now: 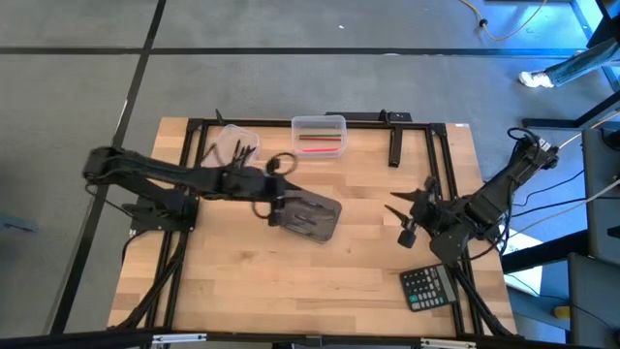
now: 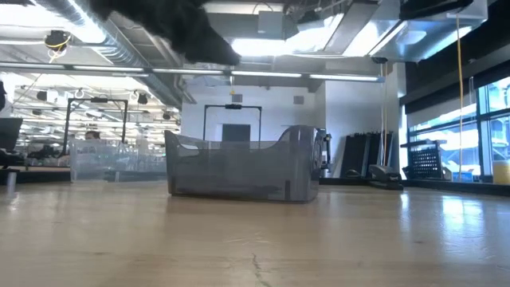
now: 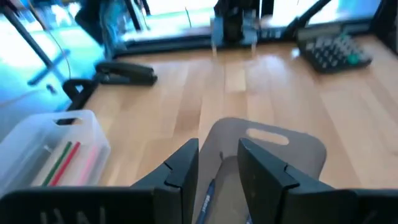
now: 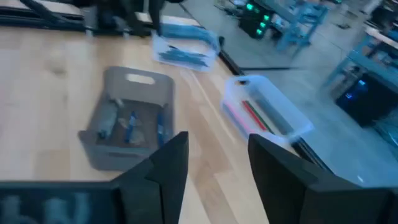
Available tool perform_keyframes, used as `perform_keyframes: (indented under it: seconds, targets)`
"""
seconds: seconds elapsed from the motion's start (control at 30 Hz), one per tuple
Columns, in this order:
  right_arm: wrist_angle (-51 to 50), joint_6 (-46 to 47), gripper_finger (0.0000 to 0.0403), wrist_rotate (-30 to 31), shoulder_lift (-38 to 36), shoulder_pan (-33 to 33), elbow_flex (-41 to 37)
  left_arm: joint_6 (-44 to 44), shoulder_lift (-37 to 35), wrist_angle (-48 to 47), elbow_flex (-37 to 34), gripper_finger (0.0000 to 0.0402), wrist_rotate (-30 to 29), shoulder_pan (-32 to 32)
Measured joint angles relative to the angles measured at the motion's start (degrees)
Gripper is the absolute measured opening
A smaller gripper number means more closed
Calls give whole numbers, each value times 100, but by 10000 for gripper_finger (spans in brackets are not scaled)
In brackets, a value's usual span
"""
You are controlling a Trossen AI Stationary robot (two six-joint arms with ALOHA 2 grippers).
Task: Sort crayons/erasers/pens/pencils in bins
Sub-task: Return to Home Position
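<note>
Left gripper (image 1: pixel 289 206) hangs over the left end of the smoky grey plastic tub (image 1: pixel 334 211). Its dark arm is stretched high above the wooden table (image 1: pixel 291 291) from the left side. Its two fingers (image 3: pixel 181 173) stand slightly apart with nothing between them. Bluish sticks (image 4: pixel 132 124) lie in that tub. Right gripper (image 1: pixel 403 215) moves over bare wood near the black calculator (image 1: pixel 428 287), arm folded, fingers parted and empty. Red and pink sticks (image 1: pixel 321 143) lie in the clear rectangular tub (image 1: pixel 320 120) at the far edge, and dark sticks (image 1: pixel 242 150) in the second clear tub (image 1: pixel 235 134).
</note>
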Motion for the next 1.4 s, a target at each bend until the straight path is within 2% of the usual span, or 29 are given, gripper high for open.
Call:
perform_keyframes:
  seconds: [0.1,0.23,0.3,0.37,0.47,0.7,1.0,1.2,1.4]
  targets:
    - [1689,-1250,171,-692,0,-451,-377,-46,-552,516,-601,103,-4,-22]
    - [4636,-2997,171,-2450,2,-1039,-1107,-25,-1370,633,-1085,103,-159,-97]
    - [5562,-3518,171,-3048,1,-1229,-1423,-1,-1822,639,-1275,103,-270,-146]
    - [6032,-3857,171,-3381,-65,-1365,-1620,27,-2287,646,-1474,103,-343,-180]
    - [6134,-4099,171,-3618,-315,-1572,-1742,124,-2950,825,-1854,103,-352,-190]
    - [6050,-4382,171,-4197,-1495,-2067,-2035,155,-4023,2074,-3042,103,-357,40]
    - [5357,-4013,171,-4830,-2868,-2788,-2673,-108,-4711,1905,-3472,103,-292,82]
    - [5348,-3809,171,-5082,-3531,-2832,-3128,-112,-5120,1829,-3794,103,-289,55]
    - [5233,-3791,171,-5086,-4006,-2832,-3307,-145,-5475,1914,-4233,103,-287,55]
